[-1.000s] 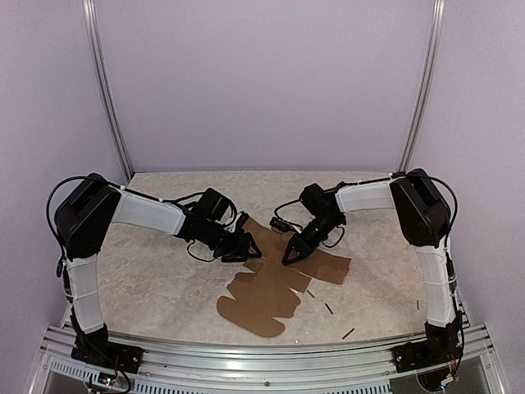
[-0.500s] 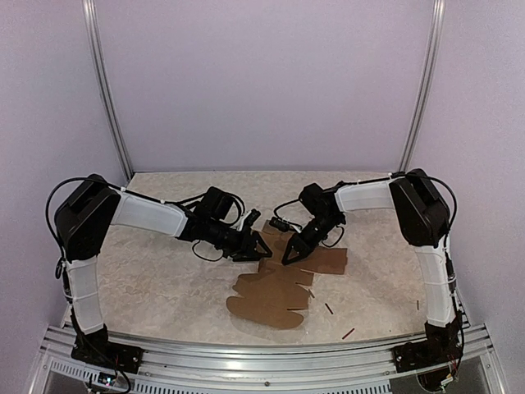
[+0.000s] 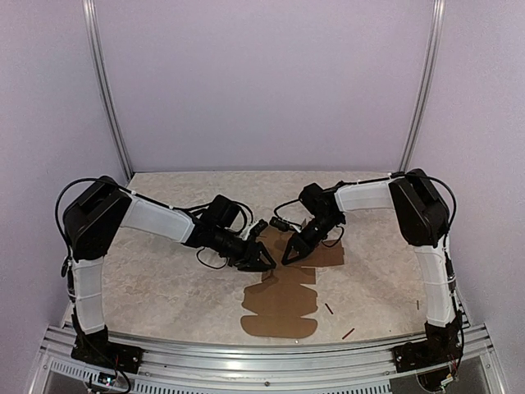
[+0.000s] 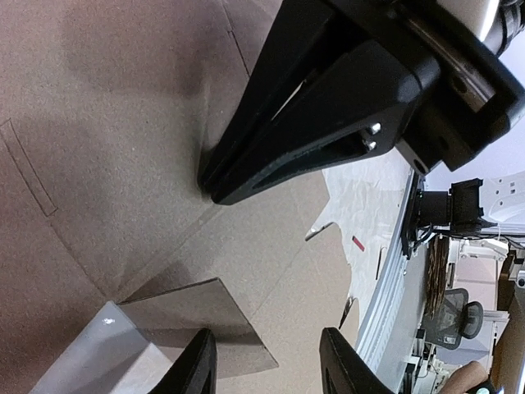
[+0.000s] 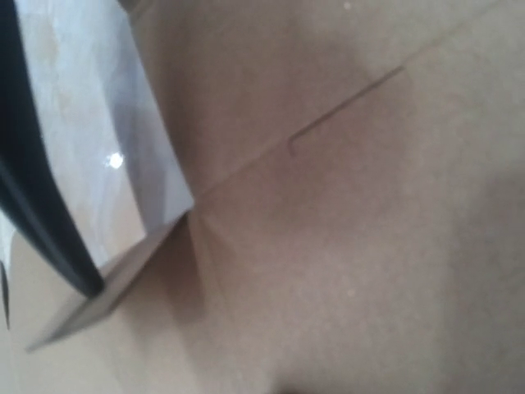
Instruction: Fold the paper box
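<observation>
The paper box [image 3: 283, 305] is a flat brown die-cut sheet lying mid-table, reaching toward the front edge. My right gripper [image 3: 287, 257] is shut, its tip pressed down on the sheet's upper part; the left wrist view shows its fingers [image 4: 246, 164] closed together on the cardboard [image 4: 107, 123]. My left gripper [image 3: 264, 263] sits just left of it, low over the sheet. It is open [image 4: 267, 361], and a raised flap [image 4: 193, 316] stands beside its left finger. In the right wrist view, cardboard [image 5: 344, 230] fills the frame, and a dark gripper finger shows at the left edge.
Small dark sticks [image 3: 328, 309] [image 3: 348, 333] lie on the marbled table right of the sheet. An aluminium rail [image 3: 262, 357] runs along the front edge. Two metal posts [image 3: 107, 90] [image 3: 422, 90] stand at the back against purple walls.
My left gripper has moved right, close to the right gripper, with its jaws narrowing. The sheet's lower part has swung right toward the table's middle. The right arm has stayed put.
</observation>
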